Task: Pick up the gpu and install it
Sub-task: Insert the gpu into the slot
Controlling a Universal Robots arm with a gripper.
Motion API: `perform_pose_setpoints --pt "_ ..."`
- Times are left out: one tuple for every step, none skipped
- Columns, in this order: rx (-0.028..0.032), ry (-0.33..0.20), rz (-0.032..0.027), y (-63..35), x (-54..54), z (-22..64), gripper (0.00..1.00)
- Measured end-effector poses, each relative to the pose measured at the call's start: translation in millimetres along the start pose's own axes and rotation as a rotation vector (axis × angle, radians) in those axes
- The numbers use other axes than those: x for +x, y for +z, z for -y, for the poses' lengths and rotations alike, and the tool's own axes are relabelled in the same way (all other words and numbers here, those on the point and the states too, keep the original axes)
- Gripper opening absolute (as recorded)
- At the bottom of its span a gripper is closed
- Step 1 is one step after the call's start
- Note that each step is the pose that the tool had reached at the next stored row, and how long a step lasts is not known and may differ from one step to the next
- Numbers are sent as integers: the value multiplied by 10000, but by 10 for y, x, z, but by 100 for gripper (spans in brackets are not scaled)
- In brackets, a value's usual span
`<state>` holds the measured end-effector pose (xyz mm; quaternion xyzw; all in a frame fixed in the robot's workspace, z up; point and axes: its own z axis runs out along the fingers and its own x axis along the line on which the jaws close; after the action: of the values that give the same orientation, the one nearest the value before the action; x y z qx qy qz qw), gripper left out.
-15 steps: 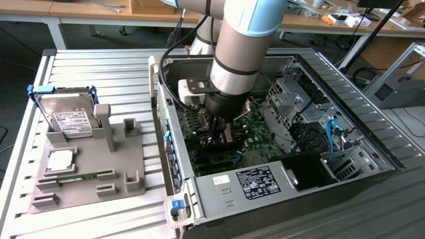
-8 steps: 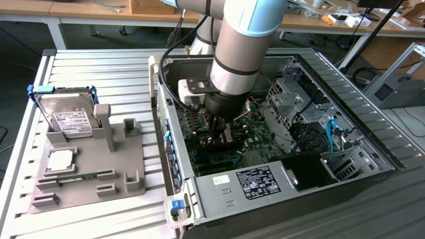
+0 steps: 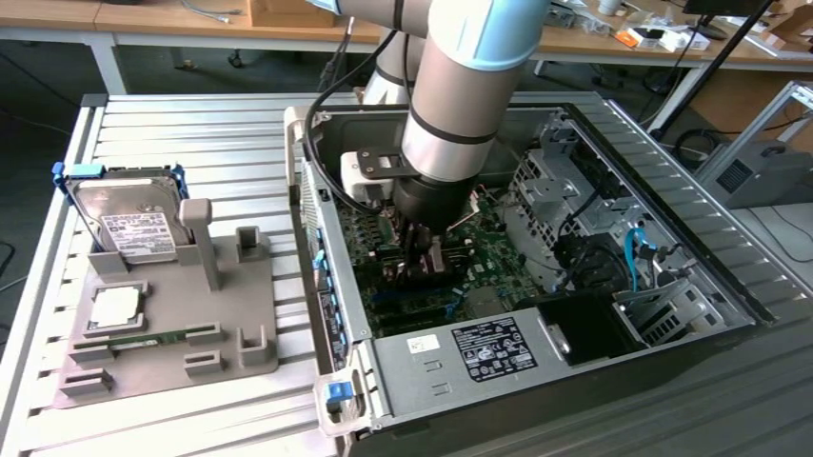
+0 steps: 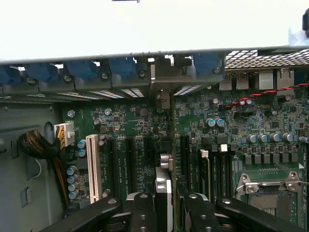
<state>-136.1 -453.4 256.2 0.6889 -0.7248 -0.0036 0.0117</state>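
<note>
The gpu is seen edge-on in the wrist view as a thin dark card. It stands upright over the motherboard, between two black expansion slots. Its silver bracket end reaches the case's rear slot openings. My gripper is shut on the card's near end, one black finger on each side. In the exterior view the gripper is low inside the open computer case, with the gpu under it. I cannot tell whether the card is pressed fully into a slot.
To the exterior view's left of the case is a grey holder carrying a silver hard drive, a square chip and a green RAM stick. Drive cages and cables fill the case's right side. Blue slot latches line the rear wall.
</note>
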Motion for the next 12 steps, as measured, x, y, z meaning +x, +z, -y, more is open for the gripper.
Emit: perform_pose_setpoints --pt "0 0 0 -1 0 0 27" --pt "-2 -1 13 -2 1 0 27" --pt "-4 -3 54 -3 1 1 27" --pt "-7 -4 93 -3 0 0 27" --pt "-7 -3 96 -3 0 0 27" --pt "-7 -2 98 -2 0 0 27" --pt "-7 -3 98 -2 0 0 27" --pt "-7 -3 99 -2 0 0 27" --pt "-6 -2 99 -2 0 0 27" --pt "-7 -2 99 -2 0 0 27" --pt "-6 -2 99 -1 1 0 27" --pt "-6 -2 100 -1 2 -1 27"
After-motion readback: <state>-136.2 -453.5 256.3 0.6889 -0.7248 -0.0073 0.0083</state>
